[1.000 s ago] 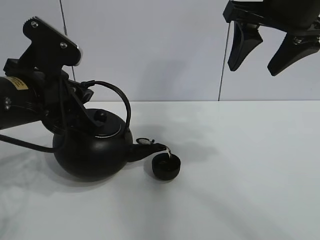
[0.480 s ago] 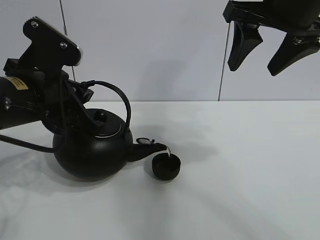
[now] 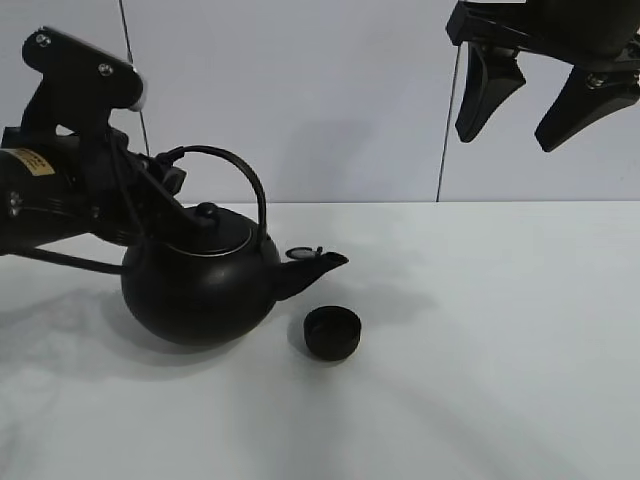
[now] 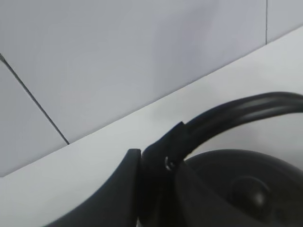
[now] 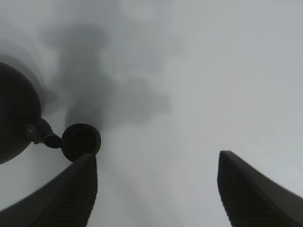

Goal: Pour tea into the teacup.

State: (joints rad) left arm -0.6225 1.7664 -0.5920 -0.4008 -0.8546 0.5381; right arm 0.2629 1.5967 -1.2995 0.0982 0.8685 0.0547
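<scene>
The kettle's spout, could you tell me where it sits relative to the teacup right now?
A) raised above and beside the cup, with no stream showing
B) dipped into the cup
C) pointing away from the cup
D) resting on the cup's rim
A: the kettle sits nearly level, its spout clear of the teacup, no trickle visible.

**Right wrist view: gripper high above table, jaws apart, nothing held**

The right gripper [image 5: 156,189] stood well above the white table [image 5: 213,85] with its two dark fingers [image 5: 80,194] spread wide and nothing between them. Below, the small round black teacup [image 5: 81,142] sat upright on the table surface, its opening facing the camera; contents could not be made out. The rounded black kettle [image 5: 16,118] lay just beside the teacup, its spout [image 5: 49,140] pointing toward the cup rim. Soft grey shadows fell across the table behind both items.
</scene>
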